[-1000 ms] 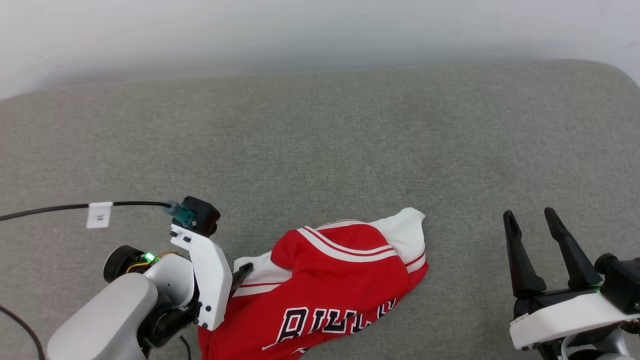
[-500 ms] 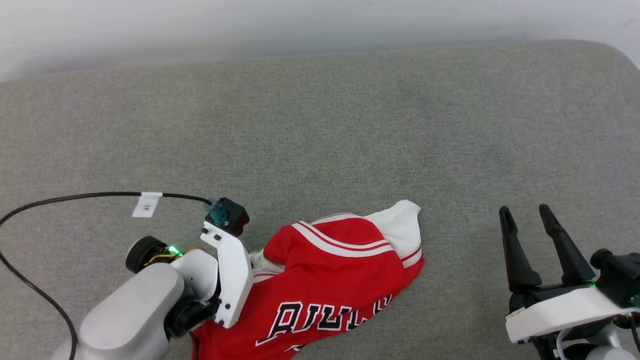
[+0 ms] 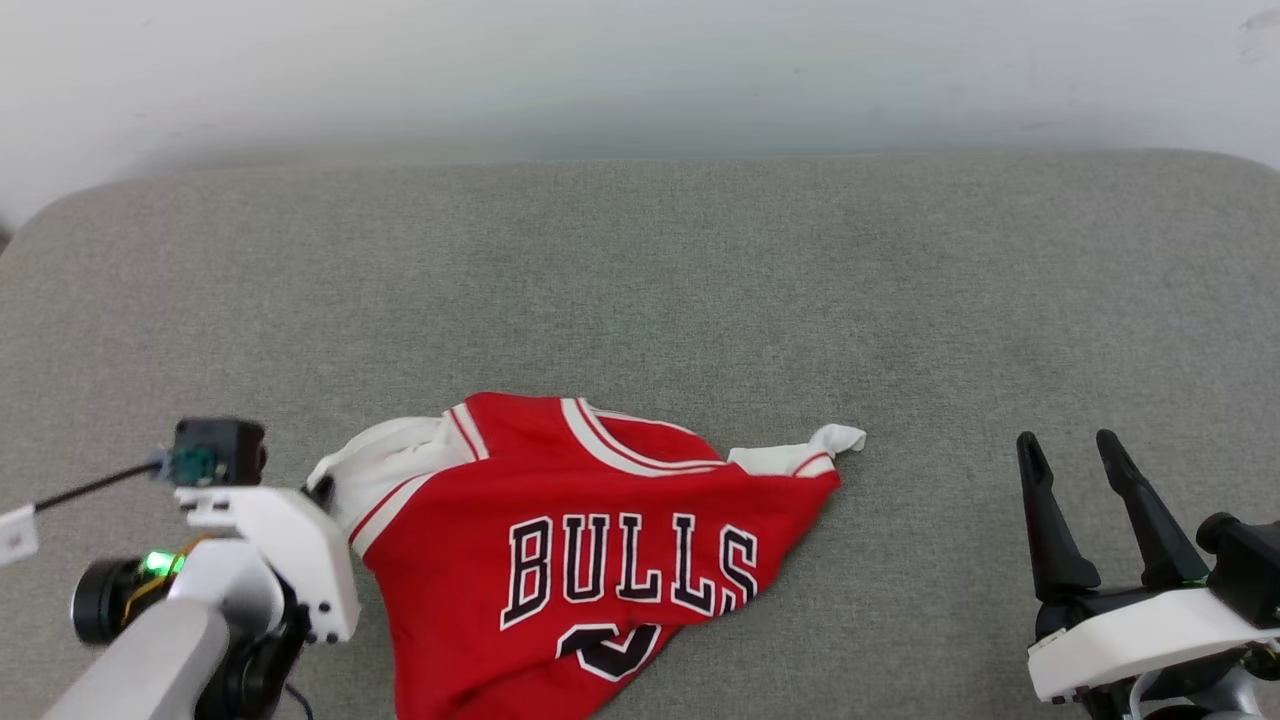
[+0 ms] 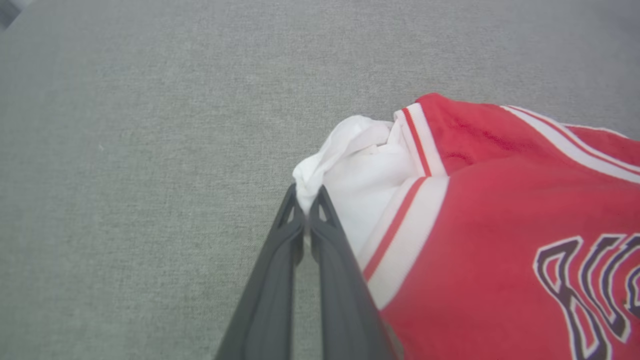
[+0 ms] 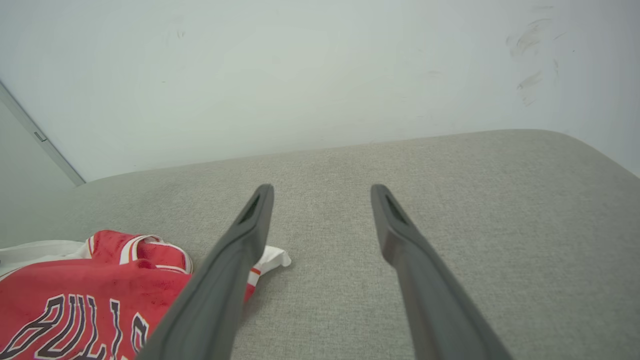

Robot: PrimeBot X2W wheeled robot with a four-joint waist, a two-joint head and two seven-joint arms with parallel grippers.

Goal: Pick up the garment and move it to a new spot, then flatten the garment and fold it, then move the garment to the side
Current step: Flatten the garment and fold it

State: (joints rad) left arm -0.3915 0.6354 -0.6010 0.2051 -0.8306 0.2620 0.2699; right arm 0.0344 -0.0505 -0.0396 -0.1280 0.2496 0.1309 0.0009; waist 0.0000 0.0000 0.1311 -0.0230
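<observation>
**Red garment [image 3: 600, 560] pinched by one sleeve**

Position: on the grey fabric cushion [image 3: 640, 280], against its near edge, left of centre.

Writing: "BULLS" in black, white-outlined capitals, reading upright and left to right in the head view. The black numeral beneath is partly lost in the folds and cannot be read.

Lie: the striped collar [image 3: 620, 440] points toward the far edge and the hem toward the near edge. The long axis runs that way, tilted a little. One white sleeve [image 3: 380, 470] reaches toward the near left corner. The other sleeve [image 3: 820, 450] trails right in a crumpled point.

Grip: the left gripper [image 4: 306, 197] has its fingers together, clamped on the bunched tip of the left-hand sleeve. The right gripper [image 3: 1065, 445] has its fingers apart and holds nothing. It sits at the near right of the cushion, well apart from the garment.

Other: a white tag [image 3: 12, 535] sits on the black cable [image 3: 100, 485] by the left arm, its print too small to read.
</observation>
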